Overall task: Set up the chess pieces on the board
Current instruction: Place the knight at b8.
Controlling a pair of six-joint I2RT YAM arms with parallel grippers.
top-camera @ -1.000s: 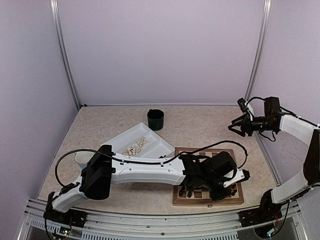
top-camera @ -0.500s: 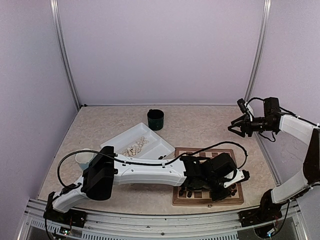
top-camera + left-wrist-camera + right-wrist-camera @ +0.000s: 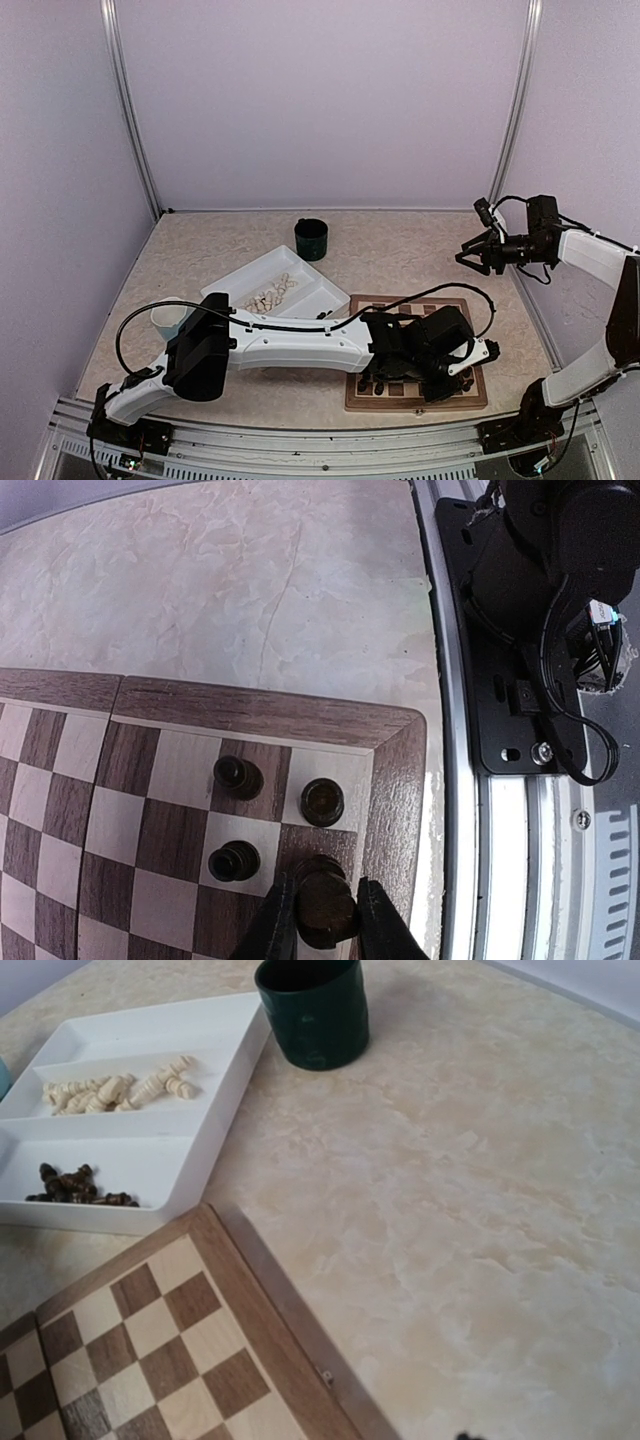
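My left gripper point(image 3: 322, 925) is opening around a dark chess piece point(image 3: 322, 900), upright over the board's point(image 3: 250, 712) near rank, next to the near right corner. Three dark pieces point(image 3: 322, 801) stand there, so that corner fills first. My right gripper point(image 3: 478, 250) hangs beyond the board's far right corner, out of the way. It is part open and empty.

Desk point(image 3: 450, 1210) inventory follows.

- Board point(image 3: 250, 705): one.
- Dark chess pieces point(image 3: 322, 801) at the board's corner: four counted in the left wrist view. Any others on the board cannot be counted from above.
- White tray point(image 3: 215, 1100) beside the board: one, with three compartments.
- Pale pieces point(image 3: 120, 1088): one heap, too tangled to count.
- Loose dark pieces point(image 3: 75, 1186): one heap, likewise uncountable.
- Dark green cup point(image 3: 312, 1010) beyond the board: one.
- Small pale cup point(image 3: 170, 318) left of the board: one.
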